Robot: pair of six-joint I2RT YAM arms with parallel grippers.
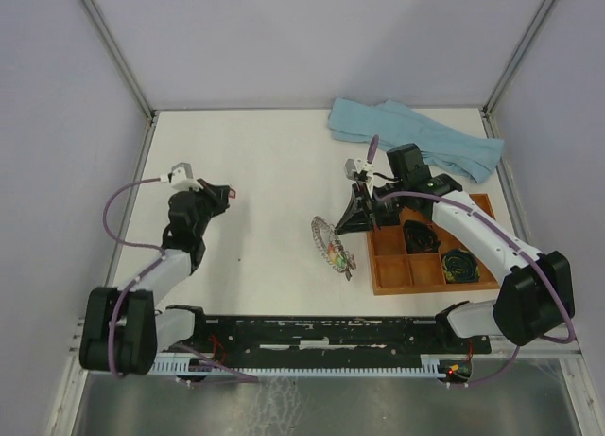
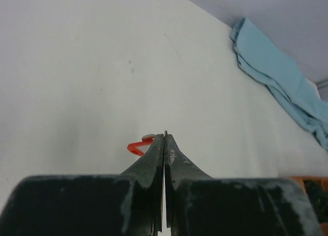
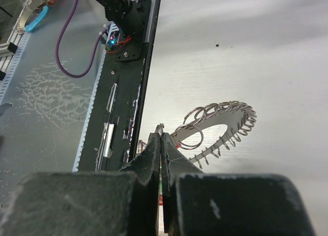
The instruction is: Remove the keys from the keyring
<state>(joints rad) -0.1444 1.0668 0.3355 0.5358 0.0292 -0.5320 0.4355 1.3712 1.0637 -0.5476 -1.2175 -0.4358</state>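
Overhead, a white table (image 1: 265,171) carries a crumpled blue cloth (image 1: 416,138) at its far right corner. An orange compartment tray (image 1: 390,273) sits along the right edge, with dark coiled bundles (image 1: 460,264) in its near-right compartments. The keyring (image 1: 323,235), fringed with small metal loops, is right of the table's middle, just beside the tray's left wall. The keys (image 1: 338,259) are bunched at its near side. The right fingers (image 3: 154,154) are pressed together on one loop at the ring's rim. Over the table's left half, the left fingers (image 2: 154,154) are closed, with a red key (image 2: 137,146) pinched at their tip.
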